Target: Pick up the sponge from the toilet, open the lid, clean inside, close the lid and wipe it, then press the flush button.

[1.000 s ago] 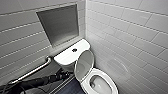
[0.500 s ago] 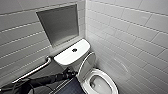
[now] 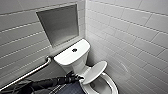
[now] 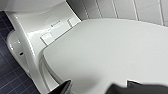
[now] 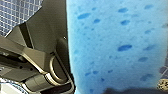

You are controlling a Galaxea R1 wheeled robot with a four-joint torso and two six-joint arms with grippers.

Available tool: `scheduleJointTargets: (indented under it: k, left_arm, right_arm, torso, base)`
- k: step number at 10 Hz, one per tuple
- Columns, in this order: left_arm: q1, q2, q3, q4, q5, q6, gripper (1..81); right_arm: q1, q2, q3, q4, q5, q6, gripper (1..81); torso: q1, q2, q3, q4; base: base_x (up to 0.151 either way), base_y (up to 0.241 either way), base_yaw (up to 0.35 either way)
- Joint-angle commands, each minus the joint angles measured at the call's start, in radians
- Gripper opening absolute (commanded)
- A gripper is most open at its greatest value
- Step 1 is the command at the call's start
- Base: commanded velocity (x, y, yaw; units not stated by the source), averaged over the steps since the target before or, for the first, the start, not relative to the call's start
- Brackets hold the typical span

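At the tilted lid [image 3: 94, 72], left jaws' state is unclear; right jaws clamp the sponge [image 5: 117, 45].

White, glossy: toilet [image 3: 75, 60], tank and bowl alike, with a small dark button [image 3: 74, 50] on top. Plain white too: lid [image 3: 96, 71]. Bright blue sponge [image 5: 117, 47], flecked with darker blue pores. White wall tiles [image 3: 130, 30], grey grout in brick pattern. Flat grey niche [image 3: 60, 23]. Dark blue floor [image 4: 10, 75], small squares, paler grid. Black left claw [image 3: 73, 76]. Silver grab rail [image 3: 30, 73].
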Motion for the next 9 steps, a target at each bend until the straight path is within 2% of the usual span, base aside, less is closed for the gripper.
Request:
scheduleJointTargets:
  k: [1, 5, 6, 7, 8, 9]
  left_arm:
    - [-0.043, -0.012, 0.112, 0.148, 0.072, 0.004, 81.1]
    - [0.162, -0.109, 0.336, 0.405, 0.072, 0.004, 81.1]
    - [0.230, -0.130, 0.345, 0.440, 0.078, 0.004, 81.1]
    - [0.294, -0.143, 0.336, 0.486, 0.130, 0.004, 81.1]
    - [0.362, -0.146, 0.304, 0.528, 0.187, 0.004, 81.1]
    - [0.429, -0.147, 0.257, 0.553, 0.207, 0.006, 81.1]
  right_arm:
    - [-0.012, -0.050, 0.064, 0.079, -0.058, -0.069, 1.0]
    - [-0.006, -0.034, 0.042, 0.077, -0.024, -0.065, 1.0]
    - [-0.008, -0.024, 0.036, 0.077, 0.012, -0.066, 1.0]
    - [-0.009, -0.005, 0.015, 0.075, 0.042, -0.071, 1.0]
    - [-0.003, 0.013, -0.016, 0.066, 0.035, -0.068, 1.0]
    - [0.001, 0.030, -0.014, 0.045, 0.027, -0.071, 1.0]
  torso:
    - [0.000, 0.000, 0.000, 0.000]
    - [0.000, 0.000, 0.000, 0.000]
    - [0.000, 0.000, 0.000, 0.000]
    - [0.000, 0.000, 0.000, 0.000]
    - [0.000, 0.000, 0.000, 0.000]
    - [0.000, 0.000, 0.000, 0.000]
  base:
    - [0.000, 0.000, 0.000]
    - [0.000, 0.000, 0.000]
    - [0.000, 0.000, 0.000]
    - [0.000, 0.000, 0.000]
    - [0.000, 0.000, 0.000]
    - [0.000, 0.000, 0.000]
